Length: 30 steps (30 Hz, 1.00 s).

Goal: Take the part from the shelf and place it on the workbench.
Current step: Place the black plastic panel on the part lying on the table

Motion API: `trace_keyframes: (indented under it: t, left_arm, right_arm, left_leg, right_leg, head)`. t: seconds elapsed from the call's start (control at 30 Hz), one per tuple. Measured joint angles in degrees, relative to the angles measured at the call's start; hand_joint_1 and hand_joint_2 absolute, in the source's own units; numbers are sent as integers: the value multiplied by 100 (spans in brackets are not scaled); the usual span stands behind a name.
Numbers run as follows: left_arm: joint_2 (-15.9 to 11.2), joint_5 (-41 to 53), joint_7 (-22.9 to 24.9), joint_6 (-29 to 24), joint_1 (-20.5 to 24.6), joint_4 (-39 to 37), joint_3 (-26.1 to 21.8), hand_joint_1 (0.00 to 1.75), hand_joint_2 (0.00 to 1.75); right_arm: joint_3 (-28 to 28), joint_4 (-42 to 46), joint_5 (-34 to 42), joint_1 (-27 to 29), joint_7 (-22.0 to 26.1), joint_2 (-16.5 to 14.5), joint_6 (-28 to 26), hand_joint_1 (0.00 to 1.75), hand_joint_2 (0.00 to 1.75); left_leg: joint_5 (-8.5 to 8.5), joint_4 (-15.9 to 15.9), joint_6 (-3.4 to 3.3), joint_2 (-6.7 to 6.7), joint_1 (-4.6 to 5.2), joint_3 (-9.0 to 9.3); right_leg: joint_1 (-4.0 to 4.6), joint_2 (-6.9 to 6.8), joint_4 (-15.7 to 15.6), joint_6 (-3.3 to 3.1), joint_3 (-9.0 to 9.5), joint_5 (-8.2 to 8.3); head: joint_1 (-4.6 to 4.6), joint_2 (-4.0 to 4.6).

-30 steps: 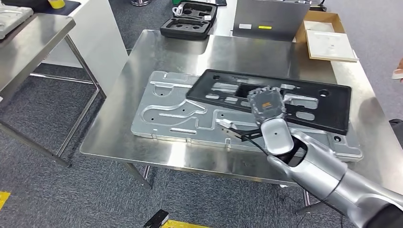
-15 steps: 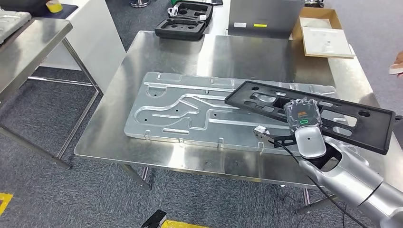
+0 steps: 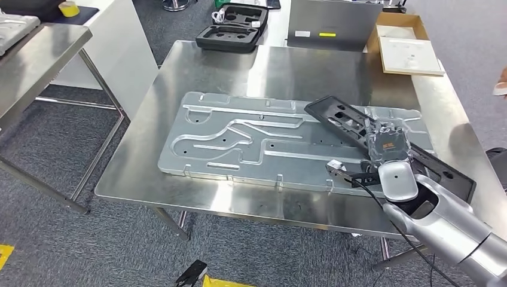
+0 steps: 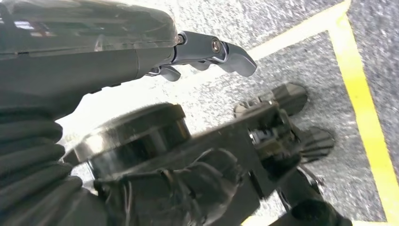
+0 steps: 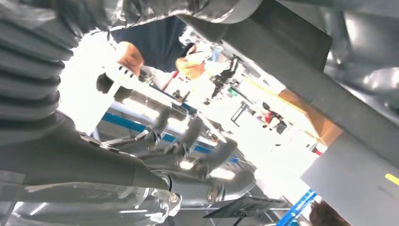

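Swung rightward since before, black part (image 3: 359, 127) gripped by right hand (image 3: 388, 143) over steel workbench (image 3: 239, 72), grey carpet.

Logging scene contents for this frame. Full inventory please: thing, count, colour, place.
Workbench: 1, steel, centre.
Metal plate: 1, silver, grooved, flat on the workbench.
Black part: 1, black, with cutouts, tilted over the plate's right end, held.
Foam case: 1, black, open, beyond the workbench.
Grey case: 1, grey with a yellow label, far edge.
Cardboard box: 1, brown, holding a white panel, far right.
Side table: 1, steel, left.
Tape roll: 1, yellow, far left.
Person's hand: 1, right edge.
Right hand: 1, grips the black part.
Left hand: 1, hangs above the floor, holds nothing.
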State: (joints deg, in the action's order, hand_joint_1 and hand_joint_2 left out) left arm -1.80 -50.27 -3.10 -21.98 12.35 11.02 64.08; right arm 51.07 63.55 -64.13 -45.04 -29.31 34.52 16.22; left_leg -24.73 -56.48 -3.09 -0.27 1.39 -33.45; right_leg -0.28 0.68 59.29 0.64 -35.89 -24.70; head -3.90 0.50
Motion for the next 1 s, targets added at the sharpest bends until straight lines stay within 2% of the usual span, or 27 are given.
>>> trace_keyframes:
  t: [0.07, 0.13, 0.17, 0.2, 0.23, 0.27, 0.3, 0.33, 0.37, 0.47, 0.53, 0.6, 0.67, 0.7, 0.73, 0.77, 0.83, 0.87, 0.9, 1.0]
  left_arm:
    - [-1, 16, 20, 1, 6, 0, 1, 0, 0]
    - [2, 28, 39, 2, 10, 0, 2, 0, 0]
    - [4, 29, 46, 2, 5, 0, 4, 0, 0]
    - [6, 29, 50, 2, -1, 0, 5, 0, 0]
    - [7, 28, 52, 2, -6, 0, 7, 0, 0]
    - [8, 28, 52, 2, -7, 0, 7, 0, 0]
    - [5, 28, 52, 2, -5, -1, 7, 0, 0]
    - [2, 28, 52, 2, 1, -1, 7, 0, 0]
    - [-1, 28, 52, 2, 6, -1, 8, 0, 0]
    - [-7, 19, 52, 18, -1, 0, 9, 0, 0]
    - [-9, 1, 51, 34, -6, 0, 9, 0, 0]
    - [-10, -10, 45, 47, -6, 0, 9, 0, 0]
    - [-8, -13, 29, 54, -14, 0, 9, 0, 0]
    - [-7, -17, 25, 56, -20, 0, 9, 0, 0]
    - [-6, -26, 31, 57, -24, 0, 9, 0, 0]
    - [-5, -41, 44, 60, -26, 0, 9, 0, 0]
    - [-6, -82, 63, 85, -26, 0, 9, 0, 0]
    - [-6, -102, 58, 108, -30, 0, 9, 0, 0]
    - [-6, -119, 43, 134, -35, 0, 9, 0, 0]
    - [-7, -165, -9, 177, -69, 0, 9, 0, 0]
  right_arm:
    - [-20, 7, -1, -2, 0, 33, -4, 0, 0]
    - [-27, 8, -2, 20, 0, 44, -5, 0, 0]
    - [-28, 8, -2, 43, 0, 46, -5, 0, 0]
    - [-28, 8, -2, 63, 0, 46, -5, 0, 0]
    - [-28, 8, -2, 76, 0, 50, -6, 0, 0]
    - [-31, 8, -2, 79, 0, 54, -7, 0, 0]
    - [-33, 7, -2, 78, 0, 56, -8, 0, 0]
    - [-36, 11, -2, 75, 0, 62, -10, 0, 0]
    - [-39, 14, -4, 77, 0, 65, -13, 0, 0]
    - [-41, 25, -59, 84, 3, 70, -61, 0, 0]
    - [-44, 53, -122, 75, 6, 70, -200, 0, 0]
    - [-67, 123, -153, 70, 7, 70, -561, 0, 0]
    - [-126, 234, -116, 93, 4, 69, -1150, 0, 0]
    - [-172, 312, -70, 119, 3, 69, -1504, 0, 0]
    - [-225, 405, -15, 153, 1, 67, -1879, 0, 0]
    - [-292, 522, 37, 191, 0, 64, -2265, 0, 0]
    - [-462, 818, 103, 251, 3, 37, -2927, 0, 0]
    - [-560, 991, 119, 270, 7, 14, -3170, 0, 0]
    - [-652, 1167, 129, 292, 12, -26, -3336, 0, 0]
    - [-835, 1670, 128, 408, 30, -171, -3565, 0, 0]
  left_leg:
    - [62, 103, -20, 10, -28, 52]
    - [71, 109, -31, 11, -28, 49]
    - [68, 100, -31, 11, -31, 41]
    - [63, 87, -28, 11, -37, 36]
    - [50, 62, -17, 9, -51, 30]
    - [26, 22, 5, 6, -67, 23]
    - [-3, -24, 37, 0, -76, 8]
    - [-36, -85, 71, -7, -80, -14]
    - [-60, -129, 101, -13, -75, -38]
    - [-86, -182, 138, -18, -60, -93]
    - [-190, -324, 182, -12, -73, -156]
    - [-498, -866, 237, -4, -92, -394]
    - [-821, -1645, 257, -1, -101, -769]
    - [-868, -1870, 248, -1, -101, -885]
    - [-809, -1880, 230, -2, -100, -899]
    - [-652, -1660, 203, -3, -96, -800]
    - [-270, -864, 147, -7, -79, -422]
    - [-144, -525, 131, -12, -64, -264]
    - [-81, -321, 121, -18, -46, -170]
    - [-25, -187, 89, -29, -12, -125]
  right_leg:
    - [4, -7, 433, 42, -185, -272]
    - [-10, -10, 1149, 82, -504, -603]
    - [-28, -12, 1405, 104, -624, -674]
    - [-50, -16, 1471, 127, -655, -645]
    - [-75, -23, 1291, 154, -562, -507]
    - [-102, -33, 901, 184, -358, -305]
    - [-114, -35, 508, 208, -154, -172]
    - [-118, -30, 179, 206, 21, -73]
    - [-114, -22, 19, 185, 107, -55]
    - [-93, -4, 13, 67, 106, -75]
    - [-99, -4, 15, 6, 101, -67]
    - [-96, -8, 12, -37, 104, -66]
    - [-77, -14, 14, -54, 104, -69]
    - [-66, -19, 18, -60, 107, -69]
    - [-56, -22, 22, -65, 111, -68]
    - [-48, -23, 26, -69, 117, -67]
    - [-46, -19, 28, -69, 120, -71]
    - [-45, -13, 29, -61, 112, -68]
    - [-48, -9, 27, -44, 99, -59]
    - [-70, -8, 7, 32, 82, -28]
  head:
    - [7, 0]
    - [9, 0]
    - [7, 0]
    - [7, 0]
    - [7, 0]
    - [8, 0]
    - [10, 0]
    - [15, 0]
    - [20, 0]
    - [22, 0]
    - [16, 0]
    - [10, 0]
    - [9, 0]
    - [10, 0]
    - [11, 0]
    - [11, 0]
    - [13, 0]
    - [14, 0]
    - [13, 0]
    - [14, 0]
